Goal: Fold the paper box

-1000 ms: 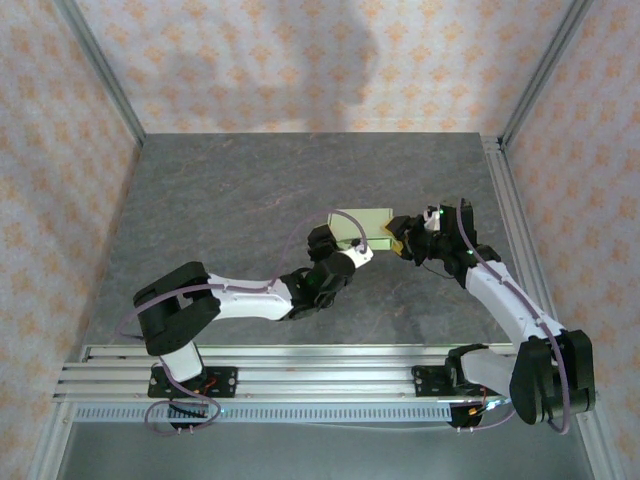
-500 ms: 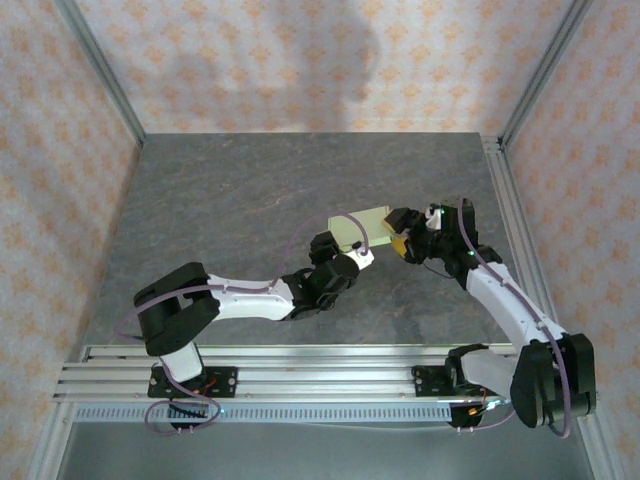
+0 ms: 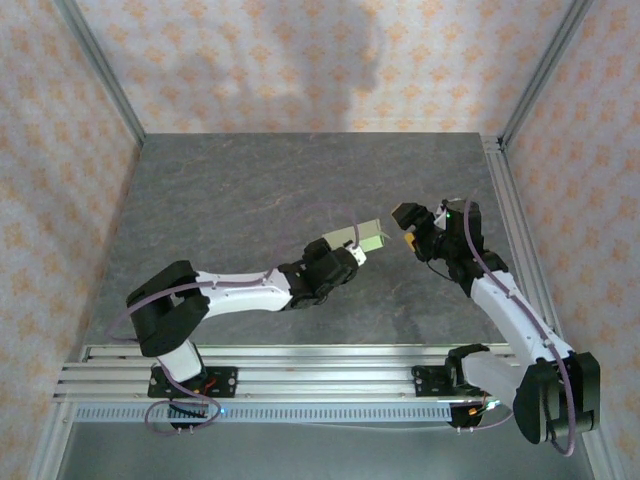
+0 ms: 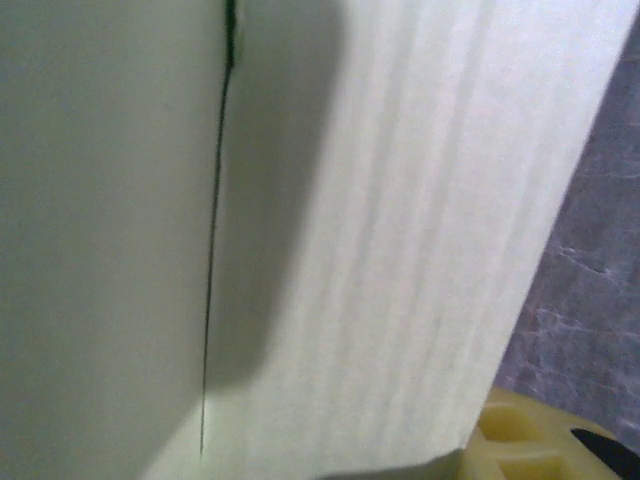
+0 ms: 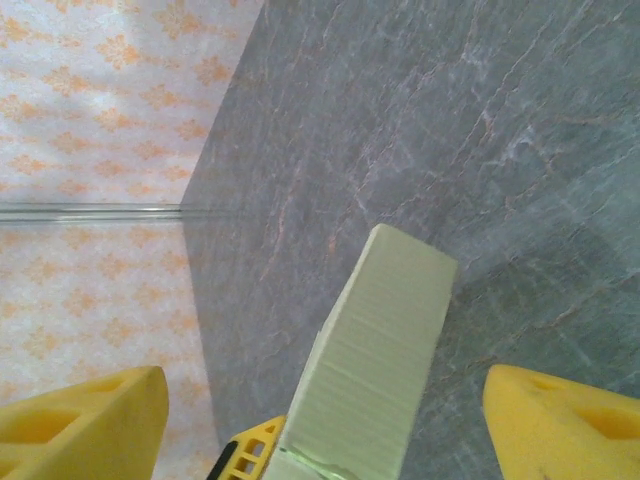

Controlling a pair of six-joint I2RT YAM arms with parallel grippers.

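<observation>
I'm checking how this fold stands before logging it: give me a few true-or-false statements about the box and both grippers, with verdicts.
1. The left gripper holds the paper box. True.
2. The right gripper is shut on the paper box. False: it is open and apart from the box.
3. The paper box lies as a flat unfolded sheet. False: it is a folded rectangular box, held tilted.
4. The table is grey with a stone pattern. True.

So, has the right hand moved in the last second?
Yes. The right hand has left the paper box and shifted slightly toward the right wall.
</observation>
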